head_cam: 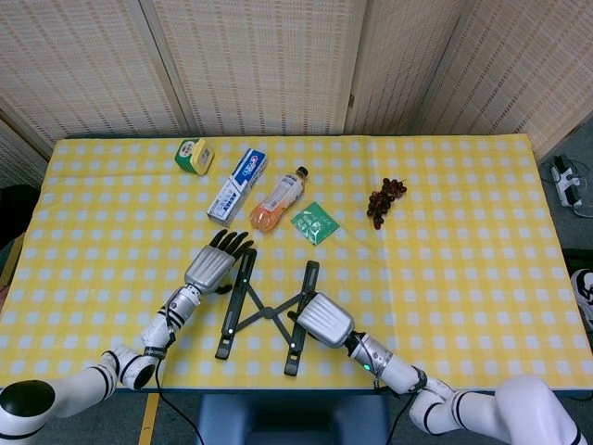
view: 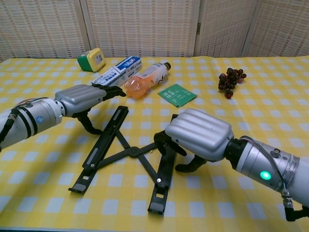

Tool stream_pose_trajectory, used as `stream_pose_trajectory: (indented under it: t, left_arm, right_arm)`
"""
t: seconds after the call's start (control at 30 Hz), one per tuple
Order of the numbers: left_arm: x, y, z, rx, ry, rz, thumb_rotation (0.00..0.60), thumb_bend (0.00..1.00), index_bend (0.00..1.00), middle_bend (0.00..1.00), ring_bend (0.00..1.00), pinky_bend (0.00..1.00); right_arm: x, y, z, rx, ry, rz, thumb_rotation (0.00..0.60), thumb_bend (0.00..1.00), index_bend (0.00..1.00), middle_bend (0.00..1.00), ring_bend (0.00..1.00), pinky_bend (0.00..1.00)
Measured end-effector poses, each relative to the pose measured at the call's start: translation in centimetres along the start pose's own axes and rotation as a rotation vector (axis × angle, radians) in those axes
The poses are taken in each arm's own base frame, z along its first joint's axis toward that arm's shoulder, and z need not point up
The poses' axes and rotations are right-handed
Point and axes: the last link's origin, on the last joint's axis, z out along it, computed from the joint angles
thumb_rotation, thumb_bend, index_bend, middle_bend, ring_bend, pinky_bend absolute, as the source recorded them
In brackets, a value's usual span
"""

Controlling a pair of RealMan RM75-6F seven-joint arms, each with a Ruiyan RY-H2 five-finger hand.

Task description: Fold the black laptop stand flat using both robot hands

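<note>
The black laptop stand lies spread on the yellow checked cloth, two rails joined by crossed links. My left hand hovers by the far end of the left rail, fingers stretched forward and apart, thumb pointing down to the cloth left of the rail; it holds nothing. My right hand sits over the middle of the right rail. Its fingers curl over the rail's top to its inner side, and the thumb reaches down on the outer side.
Behind the stand lie a green and yellow box, a toothpaste carton, an orange drink bottle, a green packet and a bunch of dark grapes. The table's front edge runs just below the stand's near ends.
</note>
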Motion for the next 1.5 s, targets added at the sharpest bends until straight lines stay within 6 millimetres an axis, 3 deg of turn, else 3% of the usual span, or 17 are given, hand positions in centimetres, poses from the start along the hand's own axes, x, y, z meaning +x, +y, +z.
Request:
stream_pose_trajectory:
  t: [1.1,1.17,1.33,1.5]
  left_arm:
    - [-0.2,4.3,-0.3,-0.075,-0.034,-0.151,0.6,0.18,0.0,0.0,0.0,0.0]
    - [-0.1,4.2,-0.3,-0.073,-0.027,-0.137,0.6,0.18,0.0,0.0,0.0,0.0]
    - [0.9,3.1,-0.6,-0.047,0.005,-0.139,0.6,0.18,0.0,0.0,0.0,0.0]
    - [2.1,1.6,-1.2,-0.018,0.038,-0.15,0.6,0.18,0.0,0.0,0.0,0.0]
  right_arm:
    - [0.0,-1.5,3.1,0.018,0.078,-0.037,0.6,0.24,0.52,0.74,0.73,0.59]
    - [0.1,-1.5,2.9,0.023,0.076,-0.03,0.6,0.24,0.51,0.71,0.72,0.59]
    - [1.0,-1.6,2.5,0.043,0.066,0.013,0.6,0.24,0.29,0.5,0.54,0.48]
    - [3.0,-1.7,2.2,0.093,0.027,0.049,0.6,0.24,0.1,0.29,0.33,0.22]
